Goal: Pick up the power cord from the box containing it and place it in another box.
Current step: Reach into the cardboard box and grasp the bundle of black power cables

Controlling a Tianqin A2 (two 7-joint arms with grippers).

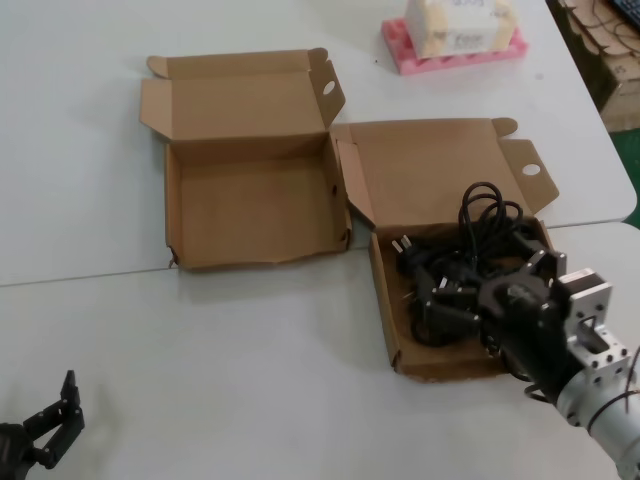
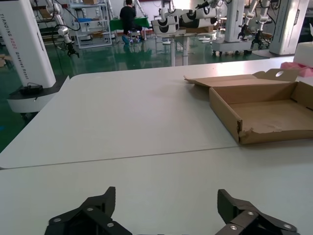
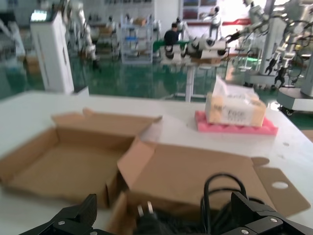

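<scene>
Right gripper (image 1: 505,300), jaws spread, hovered over black power cord (image 1: 450,270) in straight-walled brown cardboard box (image 1: 385,300); left gripper (image 1: 50,425) parked at seven o'clock, jaws released.

The power cord (image 1: 455,262) was a thin black cable lying in a loose bundle inside the right-hand cardboard box (image 1: 385,310), with a loop (image 1: 487,205) rising against the hinged lid and a black plug with silver prongs (image 1: 403,246) pointing toward the box's left wall. That shallow brown box lay open, its lid (image 1: 430,170) folded back with a round-holed tab. Just beside it on the left, the other cardboard box (image 1: 255,205) also lay open, its low front wall (image 1: 260,262) bent and wavy.
</scene>
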